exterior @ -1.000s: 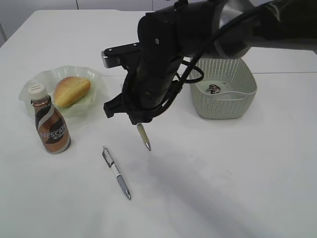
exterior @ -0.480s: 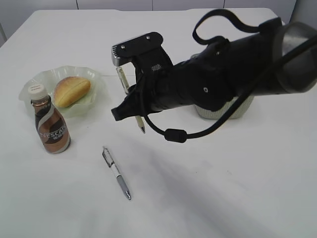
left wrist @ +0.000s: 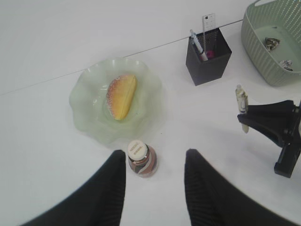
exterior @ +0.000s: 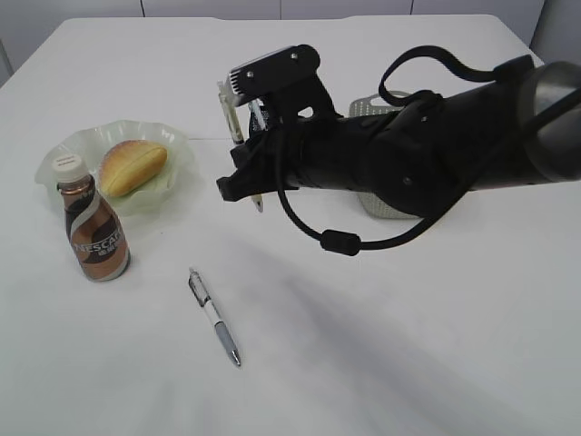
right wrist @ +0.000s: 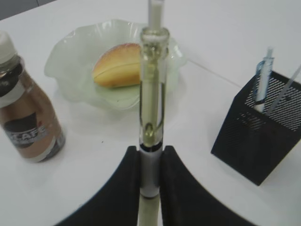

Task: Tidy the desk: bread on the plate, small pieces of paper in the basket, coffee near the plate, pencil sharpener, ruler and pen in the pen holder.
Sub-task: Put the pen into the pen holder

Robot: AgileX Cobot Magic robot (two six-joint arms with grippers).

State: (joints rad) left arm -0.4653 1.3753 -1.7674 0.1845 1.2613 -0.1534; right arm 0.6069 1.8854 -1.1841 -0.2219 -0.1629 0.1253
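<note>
My right gripper (right wrist: 151,160) is shut on a clear yellowish pen (right wrist: 153,94), held up off the desk (exterior: 381,345) between the plate (right wrist: 70,52) and the black mesh pen holder (right wrist: 256,141). The holder has the ruler (left wrist: 208,23) and another pen (left wrist: 197,44) in it. A pink thing inside may be the pencil sharpener. The bread (exterior: 132,165) lies on the plate (exterior: 68,150), and the coffee (exterior: 93,232) stands just in front. A second pen (exterior: 214,316) lies on the desk. My left gripper (left wrist: 156,154) hangs open and empty above the coffee (left wrist: 143,157).
The basket (left wrist: 256,44) stands right of the pen holder with paper scraps (left wrist: 270,43) inside. In the exterior view the right arm (exterior: 418,154) stretches across from the right and hides the pen holder and most of the basket (exterior: 365,107).
The right arm has raised the held pen and carried it toward the back of the desk, dropping from a steep pose to a flatter one. Everything on the desk has stayed put.
</note>
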